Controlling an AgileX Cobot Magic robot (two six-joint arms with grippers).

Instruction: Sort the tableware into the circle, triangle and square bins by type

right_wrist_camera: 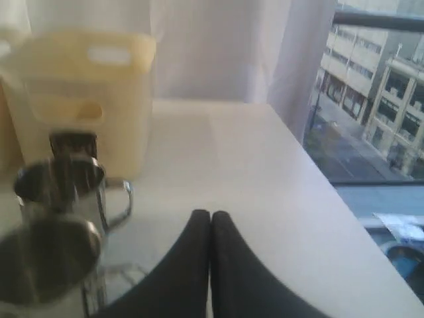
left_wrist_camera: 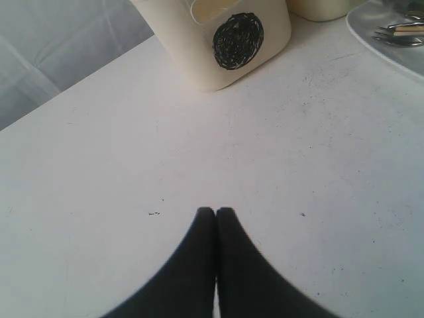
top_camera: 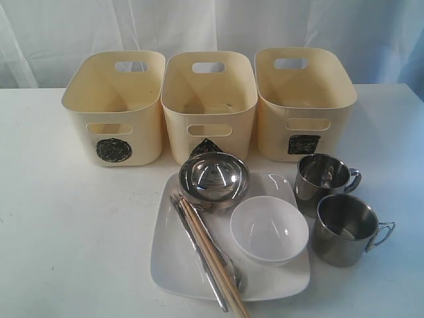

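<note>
Black left tool [left_wrist_camera: 215,212] and right tool [right_wrist_camera: 211,215], tips together, over table [left_wrist_camera: 278,172]

left gripper [left_wrist_camera: 215,212] is closed: its two black fingers [left_wrist_camera: 189,271] lie pressed together along their inner edges, tips level and touching, with only a hairline seam between them. each finger narrows from a broad base to a rounded tip. taking the wrist's own heading as twelve o'clock, the pair points straight to twelve, and the wrist is pitched steeply downward. right gripper [right_wrist_camera: 211,214] is in the same state: black fingers [right_wrist_camera: 238,278] fully together, tips meeting along a thin seam. it too points to twelve o'clock of its own wrist, but this wrist sits nearer to level, aimed outward rather than down.
</note>
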